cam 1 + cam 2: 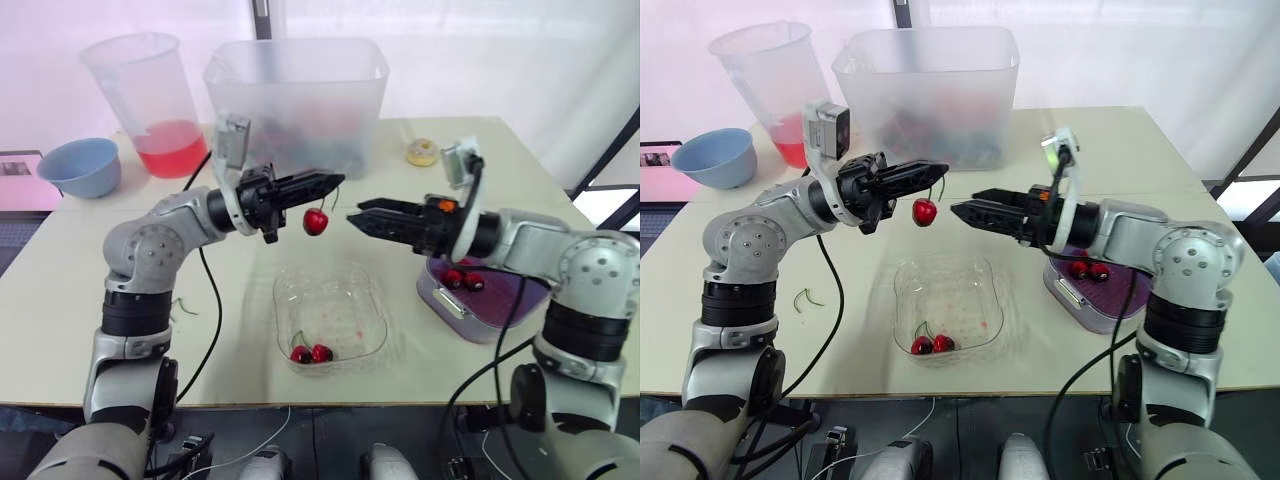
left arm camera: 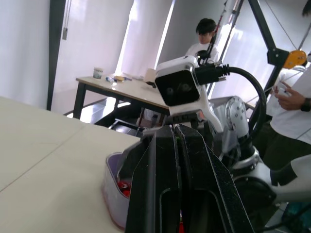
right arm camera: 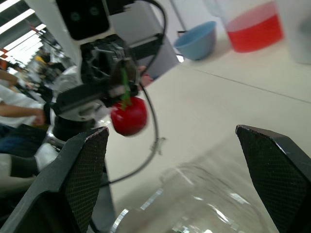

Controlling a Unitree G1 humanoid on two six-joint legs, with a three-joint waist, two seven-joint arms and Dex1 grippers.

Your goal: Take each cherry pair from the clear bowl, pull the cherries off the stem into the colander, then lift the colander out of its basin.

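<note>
My left pincer (image 1: 331, 181) is pinched shut on the green stem (image 3: 124, 86) of a single cherry (image 1: 315, 221), which hangs free under the fingertips. It is in the air above the far rim of the clear bowl (image 1: 330, 268). My right pincer (image 1: 356, 213) faces it from the other side with its fingers spread wide. Its tips are near the cherry but not touching, and nothing stands between them.

One cherry pair (image 1: 311, 353) lies in the clear bowl against its near wall. To my right, the purple colander (image 1: 1090, 298) sits in its basin (image 1: 1065, 290) with a few cherries (image 1: 463, 279) in it. My right forearm reaches across above its far side.

Behind both pincers stands a big frosted tub (image 1: 295, 90). To its left are a pitcher (image 1: 150, 100) of red liquid and a blue bowl (image 1: 80, 166), and a pale ring (image 1: 422, 152) lies to its right. All are well apart from my fingers.

A bare stem (image 1: 805, 298) lies on the table (image 1: 60, 300) to the left of the clear bowl. My left arm's black cable (image 1: 208, 300) droops over the table between the stem and the bowl.

The clear bowl and the basin both sit close to the table's near edge. There is open tabletop between the clear bowl and the tub, and more to the left.
</note>
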